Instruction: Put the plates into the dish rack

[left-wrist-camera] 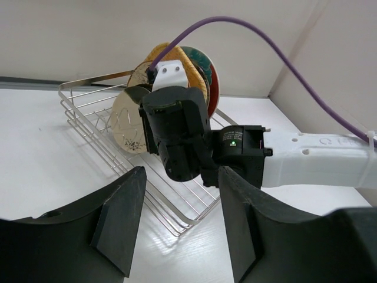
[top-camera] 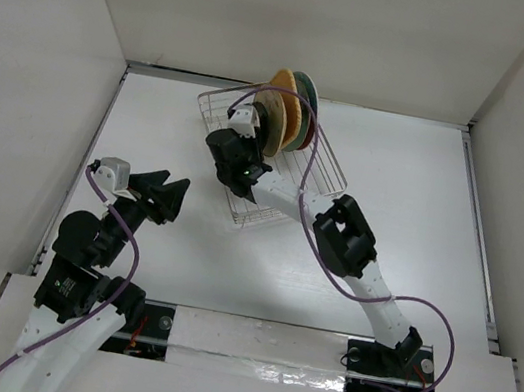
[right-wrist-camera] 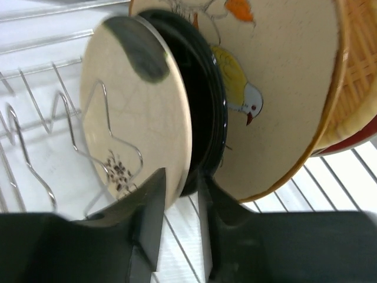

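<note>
The dish rack point(top-camera: 322, 171) stands at the table's far middle, with several plates upright in a row. In the right wrist view the cream plate with the dark mark point(right-wrist-camera: 129, 106) is nearest, then the glossy black plate point(right-wrist-camera: 206, 118), a tan plate with a bird picture point(right-wrist-camera: 283, 88), the bamboo plate point(right-wrist-camera: 359, 71) and a red rim point(right-wrist-camera: 353, 141). A pale green plate point(top-camera: 307, 92) stands at the back. My right gripper point(right-wrist-camera: 182, 177) is opening at the cream plate's lower rim. My left gripper point(top-camera: 176, 183) is open and empty, left of the rack point(left-wrist-camera: 88, 103).
White walls close the table in on the left, back and right. The right arm point(top-camera: 346, 236) stretches diagonally from its base to the plates in the rack. The rack's near half holds bare tines point(right-wrist-camera: 35, 106). The right wrist point(left-wrist-camera: 177, 135) shows in the middle of the left wrist view.
</note>
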### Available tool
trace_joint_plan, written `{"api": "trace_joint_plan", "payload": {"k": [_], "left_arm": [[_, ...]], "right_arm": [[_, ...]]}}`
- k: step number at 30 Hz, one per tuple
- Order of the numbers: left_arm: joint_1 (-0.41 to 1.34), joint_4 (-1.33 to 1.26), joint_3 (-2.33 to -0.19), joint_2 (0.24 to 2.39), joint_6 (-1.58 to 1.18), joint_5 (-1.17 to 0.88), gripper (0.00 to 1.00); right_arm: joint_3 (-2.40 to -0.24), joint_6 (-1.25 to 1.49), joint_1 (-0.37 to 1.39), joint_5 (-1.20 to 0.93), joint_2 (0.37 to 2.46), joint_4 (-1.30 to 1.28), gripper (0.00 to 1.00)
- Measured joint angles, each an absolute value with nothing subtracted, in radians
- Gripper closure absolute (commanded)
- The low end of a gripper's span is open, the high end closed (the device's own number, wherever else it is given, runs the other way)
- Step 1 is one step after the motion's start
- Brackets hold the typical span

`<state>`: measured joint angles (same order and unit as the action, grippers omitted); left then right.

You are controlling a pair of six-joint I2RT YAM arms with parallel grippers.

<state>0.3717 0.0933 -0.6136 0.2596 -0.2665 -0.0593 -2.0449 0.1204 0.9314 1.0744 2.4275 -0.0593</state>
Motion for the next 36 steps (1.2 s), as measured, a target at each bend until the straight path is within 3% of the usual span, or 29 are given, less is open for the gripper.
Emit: {"api": "trace_joint_plan", "payload": {"k": [2, 8, 11, 15, 16, 19, 20, 23, 26, 32, 34, 36], "left_arm": [[0.372, 0.093, -0.614, 0.26, -0.266, -0.06, 0.48], [0.372, 0.093, -0.614, 0.266, -0.266, -0.059, 0.42], [0.372, 0.093, -0.614, 0.272, -0.267, -0.059, 0.38], [0.372, 0.093, -0.614, 0.274, -0.267, -0.054, 0.32], [0.372, 0.094, -0.614, 0.274, -0.267, -0.052, 0.32], [0.372, 0.094, -0.614, 0.277, -0.267, -0.047, 0.28], [0.372, 0.094, -0.614, 0.277, -0.267, -0.044, 0.27], [0.372, 0.094, -0.614, 0.277, -0.268, -0.04, 0.25], [0.372, 0.094, -0.614, 0.277, -0.267, -0.037, 0.23], [0.372, 0.092, -0.614, 0.278, -0.268, -0.043, 0.22], [0.372, 0.089, -0.614, 0.278, -0.268, -0.05, 0.22], [0.372, 0.084, -0.614, 0.279, -0.268, -0.056, 0.21]], "right_arm": [[-2.019, 0.132, 0.933, 1.065, 2.424, -0.063, 0.44], [-1.842, 0.155, 0.954, 1.005, 2.293, -0.072, 0.16], [-1.713, 0.162, 0.972, 0.949, 2.126, -0.044, 0.06], [-1.55, 0.173, 0.987, 0.871, 1.856, 0.041, 0.04], [-1.499, 0.178, 0.989, 0.854, 1.781, 0.07, 0.05], [-1.328, 0.199, 0.988, 0.829, 1.553, 0.134, 0.21], [-1.27, 0.211, 0.984, 0.822, 1.483, 0.154, 0.36], [-1.071, 0.263, 0.954, 0.806, 1.268, 0.167, 0.67], [-0.88, 0.327, 0.892, 0.802, 1.052, 0.129, 0.83], [-0.676, 0.42, 0.764, 0.753, 0.671, -0.018, 0.88], [-0.672, 0.439, 0.73, 0.73, 0.61, -0.057, 0.86], [-0.672, 0.454, 0.715, 0.698, 0.593, -0.084, 0.78]]}}
